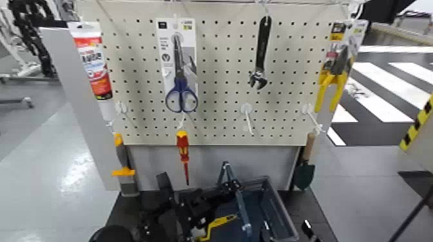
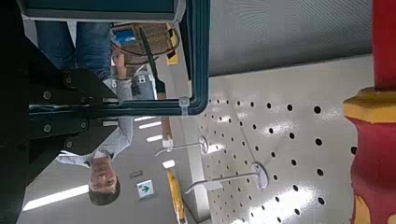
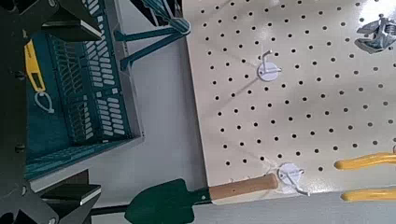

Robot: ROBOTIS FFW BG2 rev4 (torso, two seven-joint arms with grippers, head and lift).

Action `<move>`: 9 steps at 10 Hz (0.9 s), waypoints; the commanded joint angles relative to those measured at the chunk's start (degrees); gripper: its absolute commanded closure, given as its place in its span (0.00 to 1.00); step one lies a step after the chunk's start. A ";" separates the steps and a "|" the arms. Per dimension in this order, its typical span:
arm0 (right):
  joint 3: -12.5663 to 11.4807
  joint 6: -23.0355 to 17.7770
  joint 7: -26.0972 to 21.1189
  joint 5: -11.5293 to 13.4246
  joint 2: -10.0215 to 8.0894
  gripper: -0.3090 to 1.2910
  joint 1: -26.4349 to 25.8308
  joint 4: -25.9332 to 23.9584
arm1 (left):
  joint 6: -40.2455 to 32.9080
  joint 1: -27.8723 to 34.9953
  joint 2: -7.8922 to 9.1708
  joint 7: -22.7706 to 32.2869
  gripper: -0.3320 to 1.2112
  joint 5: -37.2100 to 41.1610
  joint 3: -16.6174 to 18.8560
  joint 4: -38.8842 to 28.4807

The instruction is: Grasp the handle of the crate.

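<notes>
The crate [image 1: 270, 215] is a dark blue-grey plastic basket with slatted sides, sitting low in the head view just below the cream pegboard [image 1: 225, 71], and its handle [image 1: 233, 186], a thin bar of the same colour, arches upright across it. The left claw [image 1: 193, 212], black and blocky, sits close against the handle's left side at the crate; whether its fingers are closed on the bar or merely beside it cannot be told from any view. The left wrist view shows the handle [image 2: 191, 56] as a slim teal-grey rod with a small bracket joint, running past the dark claw body, with the red-and-yellow screwdriver [image 2: 378, 112] large at one edge (a person stands in the distance beyond). Only the right wrist view reveals the crate's [image 3: 79, 93] ribbed, grid-like inner wall and a yellow tool [image 3: 35, 70] lying inside, along with a green trowel [image 3: 177, 201] with a wooden grip hanging beside the pegboard. The right claw [image 3: 19, 121] appears as dark framing there, its two fingers wide apart with nothing between them. On the board hang blue-handled scissors [image 1: 181, 83] in a card pack, a black wrench [image 1: 260, 55] and yellow pliers [image 1: 332, 80].
</notes>
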 commanded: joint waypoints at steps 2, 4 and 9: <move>-0.09 -0.09 -0.04 -0.02 -0.04 0.29 0.12 -0.09 | 1.39 1.39 0.00 0.00 0.98 1.23 0.19 -1.63; -0.35 -0.18 -0.04 0.06 0.22 0.29 0.20 -0.09 | 3.15 3.50 0.09 0.88 0.99 1.40 1.60 -4.97; -0.53 -0.35 -0.30 0.24 0.22 0.29 0.38 -0.18 | 9.12 10.09 1.50 9.06 0.99 6.06 6.43 -14.55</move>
